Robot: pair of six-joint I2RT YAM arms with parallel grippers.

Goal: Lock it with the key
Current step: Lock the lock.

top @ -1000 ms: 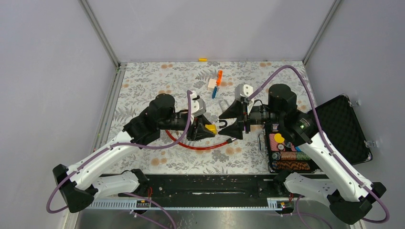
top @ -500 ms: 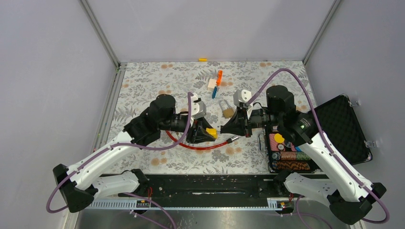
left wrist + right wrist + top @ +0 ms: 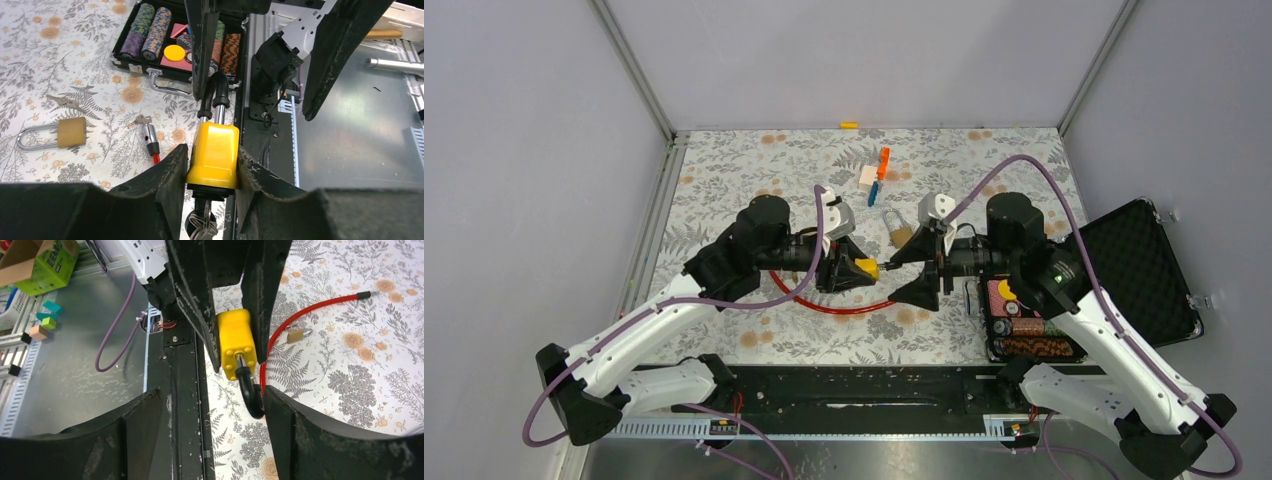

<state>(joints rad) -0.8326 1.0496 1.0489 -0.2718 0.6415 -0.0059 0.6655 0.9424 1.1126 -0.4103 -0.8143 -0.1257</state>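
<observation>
My left gripper point(image 3: 212, 156) is shut on the body of a yellow padlock point(image 3: 214, 155) and holds it above the table. The padlock's black shackle point(image 3: 218, 97) points toward the right arm. A key with a wire ring point(image 3: 206, 224) sticks out of the lock's underside. In the top view the padlock point(image 3: 865, 267) sits between the two arms. My right gripper point(image 3: 212, 395) stands open, with one finger point(image 3: 295, 430) right beside the shackle point(image 3: 251, 392) and the other far off it. Nothing is in its grip.
A brass padlock point(image 3: 901, 233) lies on the flowered mat behind the grippers. A red cable point(image 3: 824, 303) loops beneath them. An open black case of poker chips point(image 3: 1024, 320) sits at the right, and orange and white blocks point(image 3: 876, 172) lie further back.
The right gripper was open around the shackle and now stands open wider, drawn back slightly. The left gripper and padlock have stayed put.
</observation>
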